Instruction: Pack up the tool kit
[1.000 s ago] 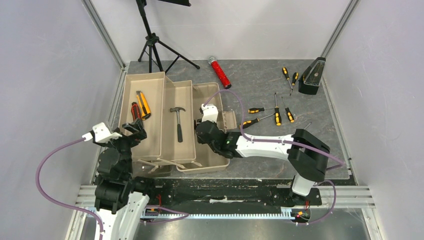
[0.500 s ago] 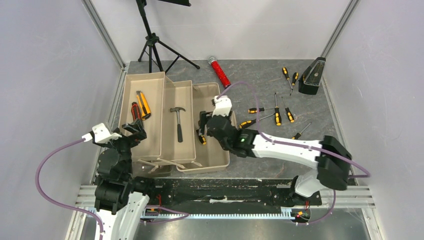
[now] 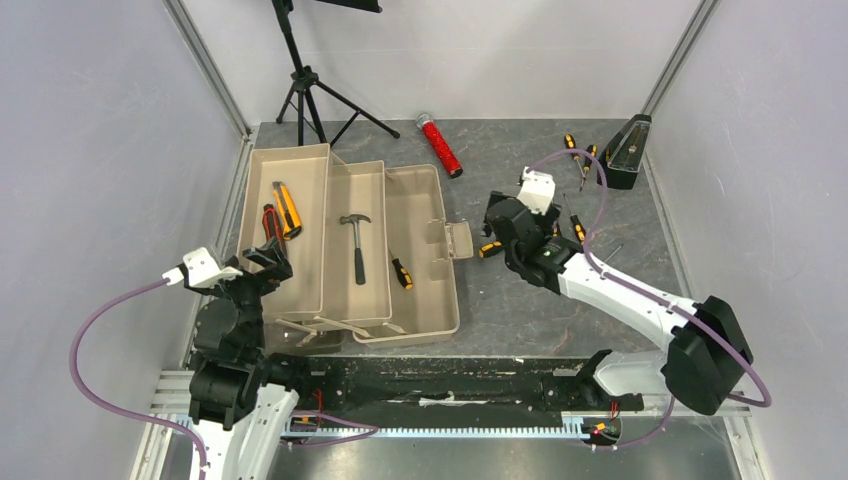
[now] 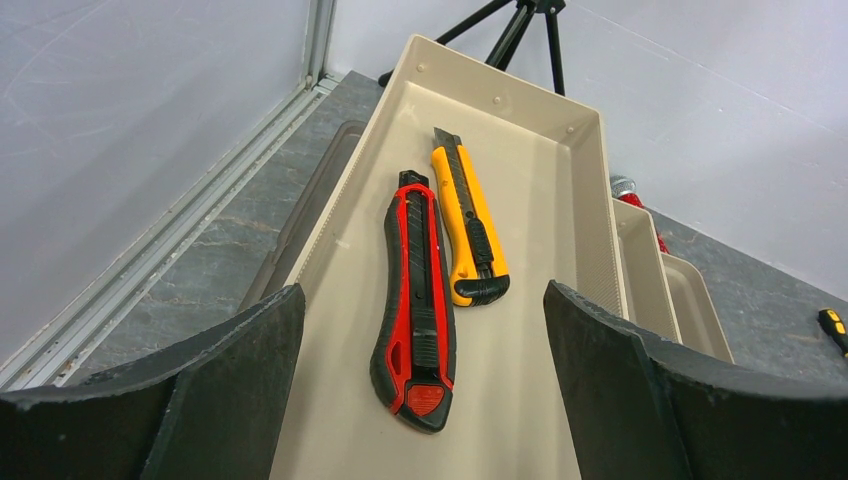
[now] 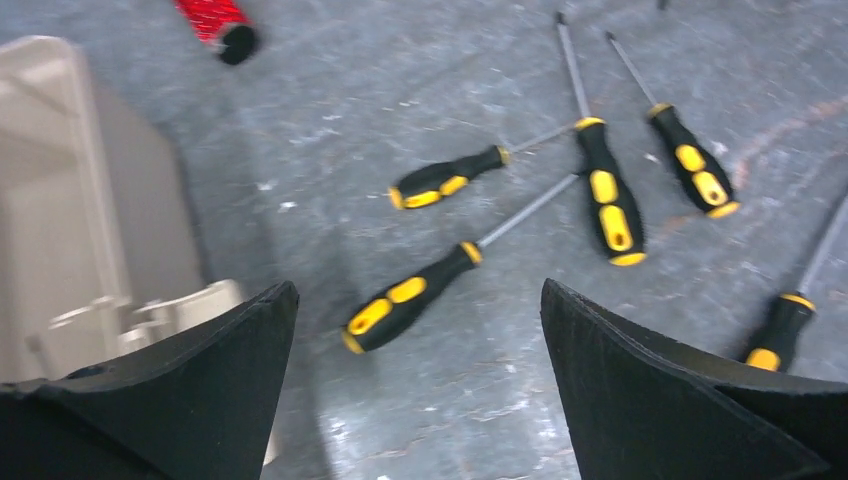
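The tan toolbox (image 3: 425,300) lies open at the left with its trays folded out. In the far-left tray (image 4: 540,190) a red utility knife (image 4: 415,300) and an orange one (image 4: 468,225) lie side by side, and my left gripper (image 4: 422,290) hangs open just above their near ends. The hammer (image 3: 357,245) rests in the middle tray. One black-orange screwdriver (image 3: 401,272) lies in the right compartment. My right gripper (image 5: 420,290) is open and empty above several loose screwdrivers on the mat, the nearest screwdriver (image 5: 410,295) lying between its fingers' line of sight.
A red glittery cylinder (image 3: 440,145) lies behind the box. A black metronome (image 3: 625,152) stands at the back right, with two screwdrivers (image 3: 572,150) beside it. A tripod (image 3: 305,90) stands at the back left. The box's latch (image 5: 170,310) is just left of my right gripper.
My right gripper opened and left a screwdriver in the right compartment, then swung right, out of the box, to over the loose screwdrivers. The left arm has not moved.
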Robot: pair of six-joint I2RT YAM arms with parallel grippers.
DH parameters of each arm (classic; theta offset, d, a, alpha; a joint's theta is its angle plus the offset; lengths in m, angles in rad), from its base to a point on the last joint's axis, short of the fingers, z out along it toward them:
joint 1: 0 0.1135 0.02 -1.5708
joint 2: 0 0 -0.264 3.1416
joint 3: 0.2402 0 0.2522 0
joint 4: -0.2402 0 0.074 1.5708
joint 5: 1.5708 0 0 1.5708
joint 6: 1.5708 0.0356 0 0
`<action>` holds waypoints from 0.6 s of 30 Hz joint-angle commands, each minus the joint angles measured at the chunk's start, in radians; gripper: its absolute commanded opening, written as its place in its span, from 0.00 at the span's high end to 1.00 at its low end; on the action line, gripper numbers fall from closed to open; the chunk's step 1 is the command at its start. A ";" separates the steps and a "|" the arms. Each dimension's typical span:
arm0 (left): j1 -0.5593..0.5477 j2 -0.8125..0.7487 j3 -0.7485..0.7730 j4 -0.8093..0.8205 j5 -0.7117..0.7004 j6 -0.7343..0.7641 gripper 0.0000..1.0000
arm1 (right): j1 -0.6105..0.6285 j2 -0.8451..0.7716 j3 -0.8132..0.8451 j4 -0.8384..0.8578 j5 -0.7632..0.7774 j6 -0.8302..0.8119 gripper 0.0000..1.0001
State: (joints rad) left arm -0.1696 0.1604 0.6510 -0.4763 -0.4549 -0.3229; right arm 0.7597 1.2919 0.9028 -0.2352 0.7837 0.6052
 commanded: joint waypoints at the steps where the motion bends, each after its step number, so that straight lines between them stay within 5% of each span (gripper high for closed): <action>1: 0.005 -0.009 -0.004 0.034 -0.018 0.033 0.06 | -0.103 0.034 -0.025 -0.051 -0.034 0.044 0.07; 18: 0.005 -0.017 -0.003 0.036 -0.016 0.033 0.06 | -0.215 0.432 0.097 -0.005 -0.249 0.088 0.24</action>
State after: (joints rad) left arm -0.1696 0.1539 0.6487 -0.4763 -0.4549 -0.3229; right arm 0.5602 1.6901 0.9646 -0.2825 0.5701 0.6590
